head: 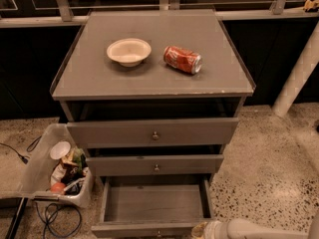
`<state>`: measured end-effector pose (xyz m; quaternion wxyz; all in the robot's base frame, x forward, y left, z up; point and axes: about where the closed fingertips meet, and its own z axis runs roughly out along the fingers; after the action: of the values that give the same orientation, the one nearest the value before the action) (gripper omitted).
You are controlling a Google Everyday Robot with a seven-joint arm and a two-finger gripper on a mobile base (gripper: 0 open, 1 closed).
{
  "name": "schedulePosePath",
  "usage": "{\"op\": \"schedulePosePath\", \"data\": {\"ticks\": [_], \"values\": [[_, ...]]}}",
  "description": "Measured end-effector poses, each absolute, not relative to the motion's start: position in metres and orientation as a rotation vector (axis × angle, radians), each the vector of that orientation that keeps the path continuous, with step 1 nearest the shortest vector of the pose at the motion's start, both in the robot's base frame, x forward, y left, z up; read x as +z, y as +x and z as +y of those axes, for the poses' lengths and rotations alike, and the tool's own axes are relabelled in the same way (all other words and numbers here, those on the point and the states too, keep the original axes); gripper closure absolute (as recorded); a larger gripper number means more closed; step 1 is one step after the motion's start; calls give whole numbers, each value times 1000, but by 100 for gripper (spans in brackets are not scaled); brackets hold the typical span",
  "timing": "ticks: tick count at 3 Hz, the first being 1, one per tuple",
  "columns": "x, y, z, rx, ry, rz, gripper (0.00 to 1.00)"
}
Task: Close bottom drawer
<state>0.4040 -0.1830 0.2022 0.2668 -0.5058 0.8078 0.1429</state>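
Our gripper (202,229) sat at the open bottom drawer's (152,203) front right corner, its grasp impossible to tell. We judged that a square, steady push nearer the centre would avoid jamming.

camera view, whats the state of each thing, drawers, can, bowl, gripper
bottom drawer: pulled well out, empty
middle drawer: partly out
top drawer: partly out
soda can: lying on its side on the cabinet top
bowl: upright, empty
gripper: low at the bottom drawer's front right corner
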Motion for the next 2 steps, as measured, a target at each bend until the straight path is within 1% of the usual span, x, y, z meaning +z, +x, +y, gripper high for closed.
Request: {"op": "schedulePosePath", "data": {"ticks": [2], "values": [[178,407,-185,327,-1396,2173,100]]}}
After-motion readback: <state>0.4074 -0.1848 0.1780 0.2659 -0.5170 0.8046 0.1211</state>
